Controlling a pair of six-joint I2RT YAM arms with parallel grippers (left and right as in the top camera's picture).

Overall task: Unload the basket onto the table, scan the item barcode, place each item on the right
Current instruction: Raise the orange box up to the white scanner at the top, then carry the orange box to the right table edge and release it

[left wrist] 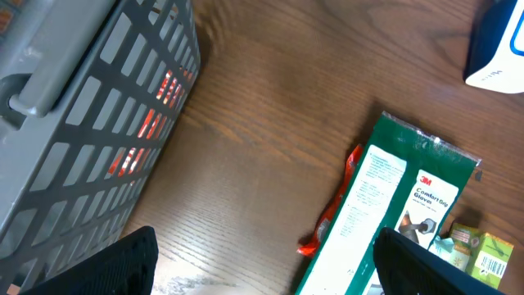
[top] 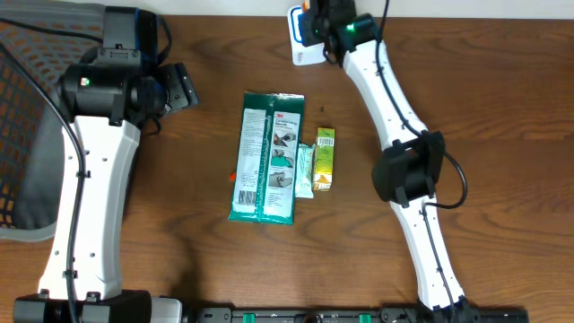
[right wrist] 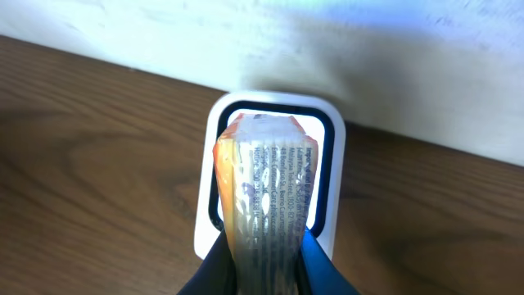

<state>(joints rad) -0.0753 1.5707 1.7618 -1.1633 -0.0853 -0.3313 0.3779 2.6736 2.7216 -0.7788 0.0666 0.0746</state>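
Watch the packet (right wrist: pixel 266 192): your right gripper (right wrist: pixel 264 260) pinches only its near end, so it could tilt or slip and carry the barcode off the scanner (right wrist: pixel 206 213) window. I can't tell whether a barcode faces the glass; only small print shows on this side. It's a slim, crinkled pouch with orange edges, held end-on over the scanner at 12 o'clock in the overhead view. Your left gripper (top: pixel 179 87) hangs spread and empty at 10 o'clock.
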